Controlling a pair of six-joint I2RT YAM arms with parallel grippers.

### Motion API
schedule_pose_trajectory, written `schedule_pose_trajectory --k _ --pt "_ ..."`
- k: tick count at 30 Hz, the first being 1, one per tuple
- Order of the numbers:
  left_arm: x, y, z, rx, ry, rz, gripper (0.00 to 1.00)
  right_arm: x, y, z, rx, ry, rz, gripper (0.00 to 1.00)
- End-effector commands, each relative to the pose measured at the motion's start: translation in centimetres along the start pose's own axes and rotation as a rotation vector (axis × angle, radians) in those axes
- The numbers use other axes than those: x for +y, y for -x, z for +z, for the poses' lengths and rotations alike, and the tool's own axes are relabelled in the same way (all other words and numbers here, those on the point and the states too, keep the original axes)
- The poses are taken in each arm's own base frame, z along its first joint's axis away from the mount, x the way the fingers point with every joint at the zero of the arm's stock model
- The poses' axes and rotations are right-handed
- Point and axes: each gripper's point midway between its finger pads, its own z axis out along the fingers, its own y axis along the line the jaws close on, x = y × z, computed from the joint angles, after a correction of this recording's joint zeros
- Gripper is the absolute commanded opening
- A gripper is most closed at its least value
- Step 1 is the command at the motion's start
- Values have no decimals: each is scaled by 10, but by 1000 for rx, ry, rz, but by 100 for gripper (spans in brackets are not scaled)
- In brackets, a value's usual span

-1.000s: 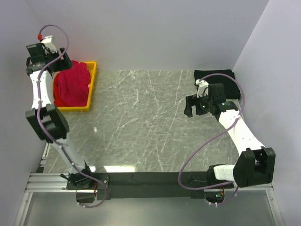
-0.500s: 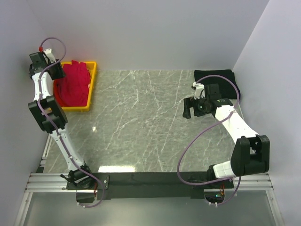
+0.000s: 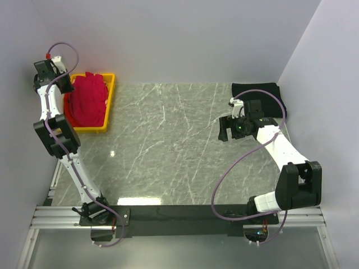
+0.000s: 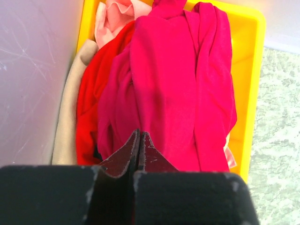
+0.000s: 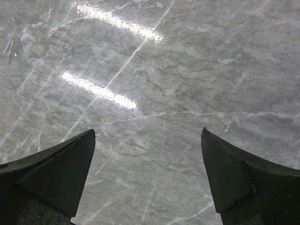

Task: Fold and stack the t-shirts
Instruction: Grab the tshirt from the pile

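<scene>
Here, crumpled t-shirts (image 4: 178, 84) fill the yellow basket (image 4: 253, 56) at ten o'clock on the grey marble counter (image 3: 168, 140), pale walls (image 3: 168, 39) around, left jaws together, right jaws apart.

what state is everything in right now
left gripper: jaws shut, tips at the magenta t-shirt; whether cloth is pinched cannot be told
right gripper: jaws wide open, empty, over bare table
magenta t-shirt: crumpled, unfolded, atop the pile
red t-shirt: bunched, partly under it
black t-shirt: folded flat, far right corner
yellow basket: heaped full
</scene>
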Motion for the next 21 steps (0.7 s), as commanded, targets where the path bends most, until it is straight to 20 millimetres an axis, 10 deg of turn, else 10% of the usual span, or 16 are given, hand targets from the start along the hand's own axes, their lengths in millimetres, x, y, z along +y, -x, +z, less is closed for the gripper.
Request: schedule_pose_trajectory --k 1,6,13,21 --pt "-2 25 -16 -58 -4 20 0 0 22 -12 -72 -21 -18 100" --pt "-37 72 -59 -198 -155 38 0 1 22 -12 -70 -12 -14 100" --pt "-141 169 -191 -474 -380 221 0 6 33 -23 -90 17 -4 100" --pt "-269 107 -252 -427 -621 386 0 -7 48 -43 -132 23 58 100"
